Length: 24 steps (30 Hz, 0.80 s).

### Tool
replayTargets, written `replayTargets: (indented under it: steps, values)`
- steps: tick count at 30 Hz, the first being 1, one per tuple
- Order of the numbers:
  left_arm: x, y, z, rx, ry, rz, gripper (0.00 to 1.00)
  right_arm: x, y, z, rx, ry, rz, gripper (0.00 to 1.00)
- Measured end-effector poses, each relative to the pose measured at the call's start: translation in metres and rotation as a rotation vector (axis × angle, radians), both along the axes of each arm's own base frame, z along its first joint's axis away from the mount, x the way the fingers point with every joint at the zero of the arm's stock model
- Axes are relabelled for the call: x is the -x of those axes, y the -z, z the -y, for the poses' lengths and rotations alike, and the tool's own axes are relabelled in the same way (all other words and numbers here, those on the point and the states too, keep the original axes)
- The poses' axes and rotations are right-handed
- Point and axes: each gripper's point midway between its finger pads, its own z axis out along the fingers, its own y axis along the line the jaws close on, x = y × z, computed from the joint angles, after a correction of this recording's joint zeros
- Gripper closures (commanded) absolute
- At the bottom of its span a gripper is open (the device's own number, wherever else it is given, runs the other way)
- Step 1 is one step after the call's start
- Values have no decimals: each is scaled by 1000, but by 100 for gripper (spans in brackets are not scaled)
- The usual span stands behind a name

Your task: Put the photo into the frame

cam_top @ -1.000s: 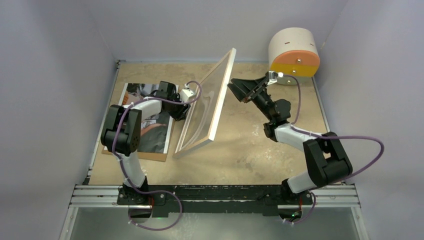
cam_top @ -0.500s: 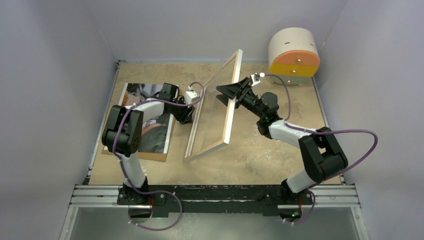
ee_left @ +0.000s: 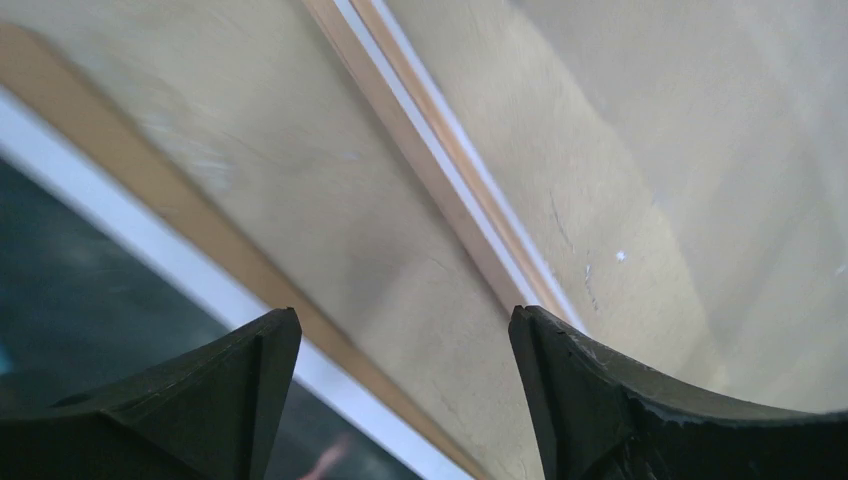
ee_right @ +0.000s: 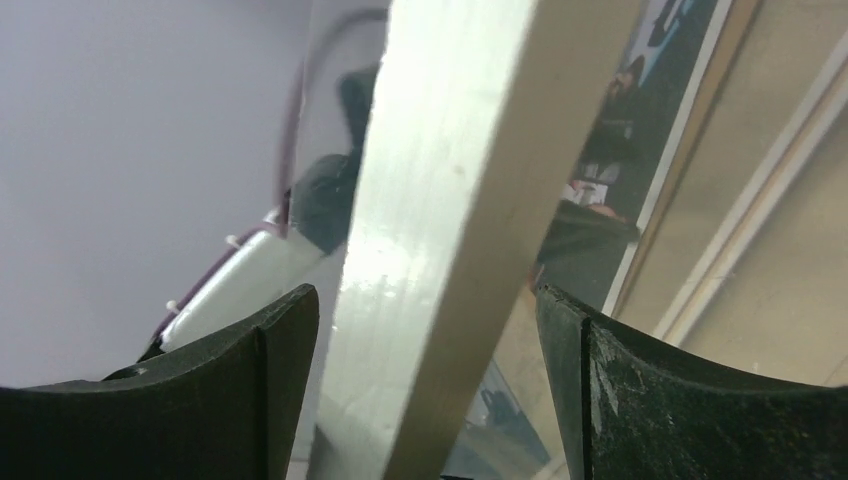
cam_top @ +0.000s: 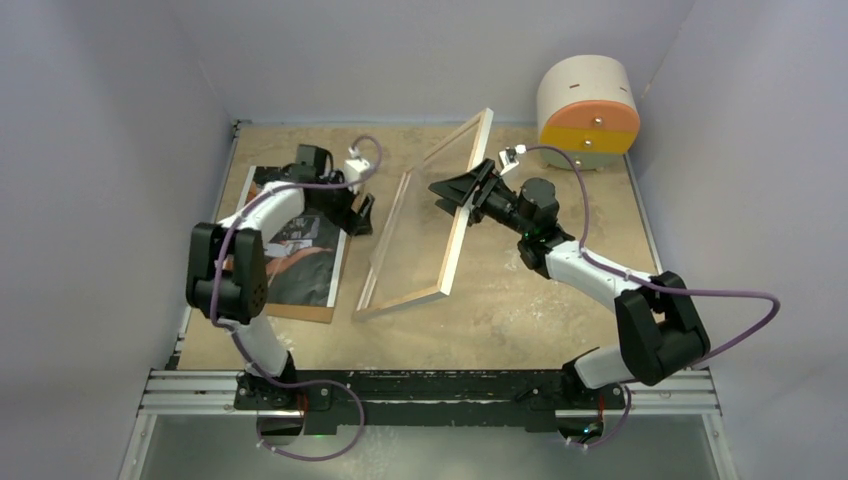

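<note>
Sandy tabletop [cam_top: 500, 320]; glazed frame [cam_top: 418, 235], flat rail between parted right end effector [ee_right: 425, 295]; left end effector [ee_left: 405, 315] parted, empty.

Pale lilac-grey walls [cam_top: 420, 50] close in on three sides of a sandy, mottled tabletop [cam_top: 520, 300]. A round beige drawer unit [cam_top: 588, 105] with orange and yellow fronts sits in the far right corner. An aluminium rail [cam_top: 190, 392] edges the near side, and the light is soft and even.
</note>
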Motion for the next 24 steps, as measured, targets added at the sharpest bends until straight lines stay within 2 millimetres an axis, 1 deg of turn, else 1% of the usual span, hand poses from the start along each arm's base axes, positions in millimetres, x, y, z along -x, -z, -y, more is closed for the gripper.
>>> replayTargets:
  steps: [2,4,6,7,8,10,12,14,16,19,21,23,24]
  values:
    - [-15,-37,-8,40,-38,57,12,2,4,-1,9,-12,-11,23]
    - [-29,-87,-10,95,-58,145,11,3,7,-1,16,-17,-21,25]
    - [-37,-144,-1,176,-45,243,9,3,11,-1,28,-20,-33,27]
    - [-37,-166,4,213,-33,275,9,3,14,-1,36,-21,-39,28]
    - [-33,-193,12,268,-9,308,8,4,16,-1,43,-22,-45,28]
    - [-24,-227,24,349,30,330,8,4,23,-1,61,-22,-61,30]
    - [-13,-250,36,429,67,311,7,5,28,0,79,-23,-72,31]
    - [-3,-260,47,475,91,266,6,5,33,0,97,-24,-82,32]
    - [7,-261,63,490,122,218,6,6,37,1,109,-25,-89,33]
    - [29,-256,95,486,177,143,5,7,41,1,122,-26,-97,34]
    - [45,-251,114,486,198,83,5,7,42,1,125,-27,-95,35]
    - [51,-247,120,475,188,38,4,7,42,1,129,-27,-93,35]
    - [49,-246,120,468,167,26,4,7,42,1,130,-27,-92,35]
